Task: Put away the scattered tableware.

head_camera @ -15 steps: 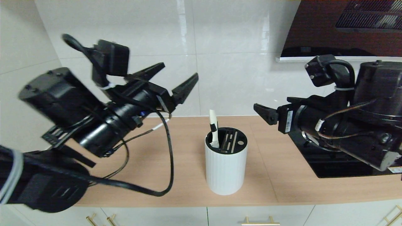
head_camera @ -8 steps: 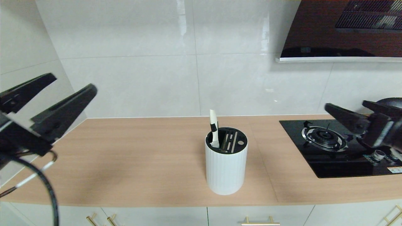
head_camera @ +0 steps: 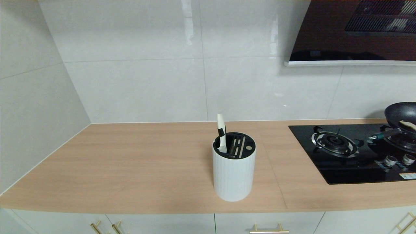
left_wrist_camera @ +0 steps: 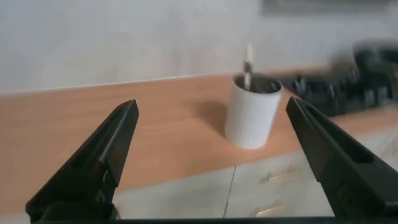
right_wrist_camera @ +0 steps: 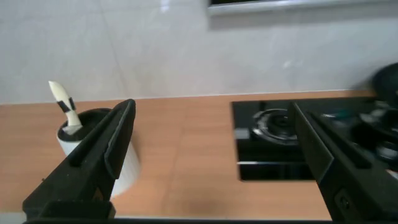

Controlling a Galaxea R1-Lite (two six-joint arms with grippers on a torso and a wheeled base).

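Fingers of our left gripper [left_wrist_camera: 211, 104] stand wide apart, out in front of the counter [head_camera: 146, 162]. At mid-counter the white holder [head_camera: 234, 172] has 1 white-handled utensil [head_camera: 221, 130] upright in it. Our right gripper [right_wrist_camera: 212, 104] is spread wide too. We judge it best to steer both clear of that handle and check the pan [head_camera: 401, 115] for strays.

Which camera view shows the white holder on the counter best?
The head view: the white holder stands uncovered, its slotted top and the handle in it plain. The left wrist view shows it from lower, the top blurred. In the right wrist view a finger of the right gripper covers part of it.
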